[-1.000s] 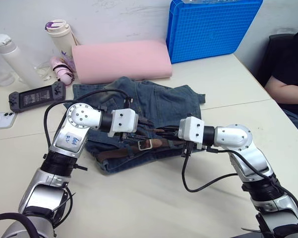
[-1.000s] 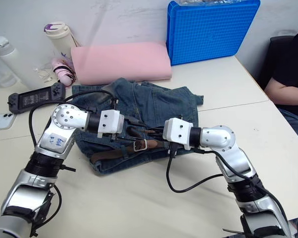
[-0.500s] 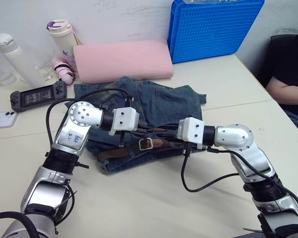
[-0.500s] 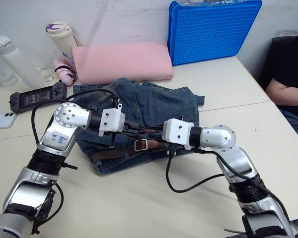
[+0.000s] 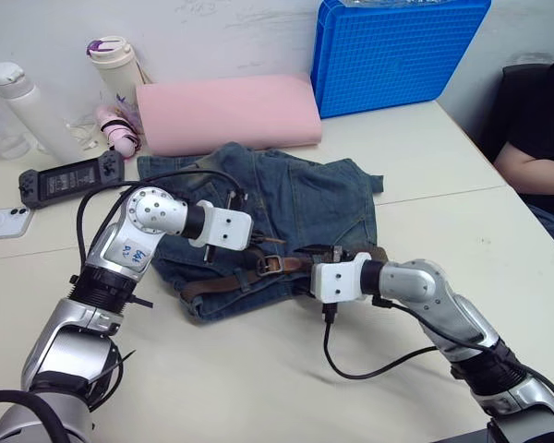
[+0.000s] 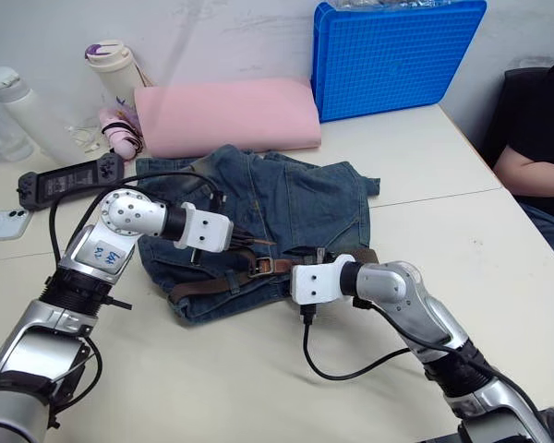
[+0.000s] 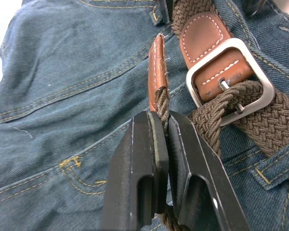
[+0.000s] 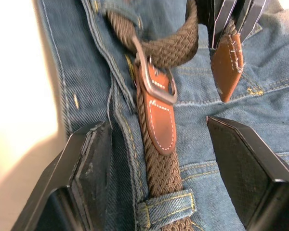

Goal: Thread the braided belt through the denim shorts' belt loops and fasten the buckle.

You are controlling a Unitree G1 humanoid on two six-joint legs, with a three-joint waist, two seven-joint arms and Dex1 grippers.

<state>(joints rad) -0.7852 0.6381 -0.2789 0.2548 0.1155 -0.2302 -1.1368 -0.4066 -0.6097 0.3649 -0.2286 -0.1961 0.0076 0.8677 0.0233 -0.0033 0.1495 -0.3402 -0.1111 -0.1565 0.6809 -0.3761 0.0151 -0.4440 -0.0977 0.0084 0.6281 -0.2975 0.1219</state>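
While the right pincer (image 8: 156,159) stands spread wide above the belt (image 8: 159,159), which runs lengthwise between its fingers along the shorts' (image 5: 295,198) waistband, the buckle (image 7: 231,82) lies just beyond; the left pincer (image 7: 163,144), nearer the tip (image 7: 156,72), is clamped on it.

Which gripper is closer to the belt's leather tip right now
Left. The left gripper is shut on the braided belt just behind its leather tip; the right gripper is open, apart from it, straddling the belt.
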